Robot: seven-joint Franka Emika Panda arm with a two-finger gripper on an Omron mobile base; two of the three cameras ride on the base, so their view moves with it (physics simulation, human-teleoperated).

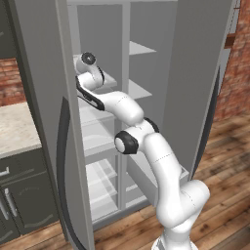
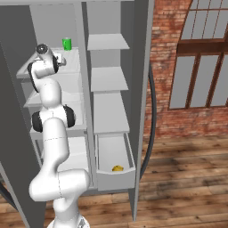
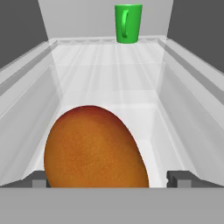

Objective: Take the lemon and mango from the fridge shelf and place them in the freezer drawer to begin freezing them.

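The mango (image 3: 94,148), orange with a reddish top, lies on the white glossy fridge shelf (image 3: 183,65) close in front of the hand. My gripper (image 3: 109,179) is open, one fingertip (image 3: 39,179) to the mango's left and the other to its right, the left one right up against it and only the right one standing apart from it. In the right base view the gripper (image 2: 60,62) reaches into the upper left compartment at the shelf (image 2: 73,67). The lemon (image 2: 117,168), small and yellow, lies inside the pulled-out light grey freezer drawer (image 2: 115,179) at the bottom right of the fridge.
A green cup (image 3: 128,22) stands at the back of the shelf, also seen as the green cup (image 2: 67,43) from the right base. The fridge doors (image 1: 44,122) stand open on both sides. Flat grey shelves (image 2: 109,80) fill the right column above the drawer.
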